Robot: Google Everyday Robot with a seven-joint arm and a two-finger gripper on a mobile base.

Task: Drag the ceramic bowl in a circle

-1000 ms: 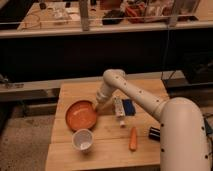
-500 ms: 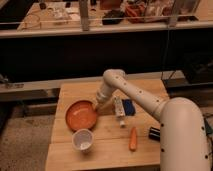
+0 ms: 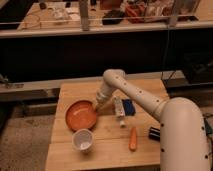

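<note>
Gripper (image 3: 96, 106) resting at right rim of ceramic bowl (image 3: 81, 115), frame centre-left; grip state cannot be told. White cup (image 3: 82, 140) sitting just below bowl.

The tool (image 3: 96, 107) rests at the right rim of the ceramic bowl (image 3: 80, 116) on the bench (image 3: 107, 145), near a white cup (image 3: 82, 140).

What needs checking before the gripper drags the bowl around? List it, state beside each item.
1. Gripper at the bowl rim, right side: ok.
2. Grip on the rim: cannot tell.
3. Bowl flat on the table: ok.
4. Cup close in front of the bowl, in the circle's likely path: not ok.
5. Carrot away from the bowl: ok.
6. Bottle just right of the gripper: tight, probably not ok.
</note>
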